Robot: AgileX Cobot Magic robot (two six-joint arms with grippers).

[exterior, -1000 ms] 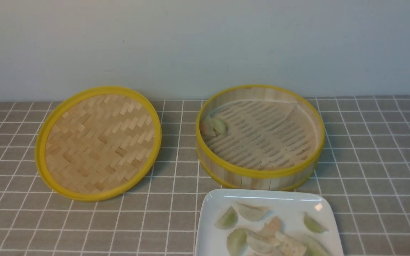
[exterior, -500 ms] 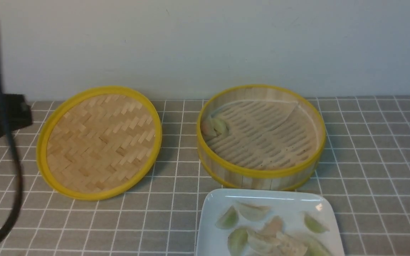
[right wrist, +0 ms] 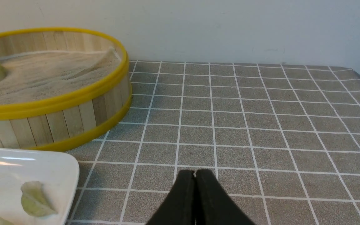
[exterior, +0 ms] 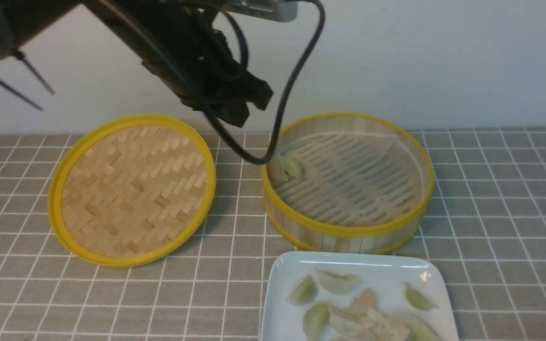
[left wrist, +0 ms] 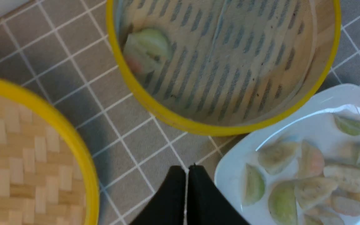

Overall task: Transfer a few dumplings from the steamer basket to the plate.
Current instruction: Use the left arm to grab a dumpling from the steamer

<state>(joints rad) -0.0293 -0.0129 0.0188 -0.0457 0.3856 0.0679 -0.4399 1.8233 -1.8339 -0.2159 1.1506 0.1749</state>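
The steamer basket (exterior: 346, 232) stands at centre right, with two dumplings (exterior: 286, 169) against its left inner wall; they also show in the left wrist view (left wrist: 145, 51). The white plate (exterior: 282, 274) lies in front of it at the bottom edge and holds several dumplings (exterior: 344, 308). My left gripper (exterior: 242, 111) hangs high above the gap between lid and basket, shut and empty; in the left wrist view (left wrist: 186, 170) its jaws are pressed together. My right gripper (right wrist: 194, 175) is shut and empty over bare cloth to the right of the plate; it is out of the front view.
The flat woven lid (exterior: 131, 189) lies left of the basket. A black cable (exterior: 296, 80) loops from the left arm down to the basket's left rim. Grey checked cloth (exterior: 500, 213) covers the table. A pale wall stands right behind the basket.
My left arm has swung in from the far left edge to high above the gap between lid and basket. Basket, plate and dumplings have not moved.
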